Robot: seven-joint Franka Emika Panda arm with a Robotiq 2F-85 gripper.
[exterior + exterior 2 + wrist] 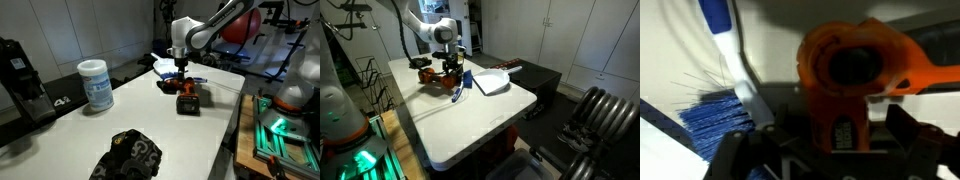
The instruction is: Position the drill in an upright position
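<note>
The drill point(188, 98) is orange with a black base and lies on its side on the white table point(120, 115) near its far end. It also shows in an exterior view point(445, 73). In both exterior views my gripper point(181, 72) point(447, 58) hangs straight down onto the drill's top. In the wrist view the orange drill body point(845, 70) fills the middle, between my two black fingers. My gripper point(826, 146) is open around it. A strip of white table shows between the drill and the right finger.
A blue-bristled brush point(715, 115) and a white dustpan point(490, 80) lie right beside the drill. A white wipes canister point(96, 85) and a black machine point(20, 80) stand at one table end. A black lumpy object point(130, 155) lies near the front edge.
</note>
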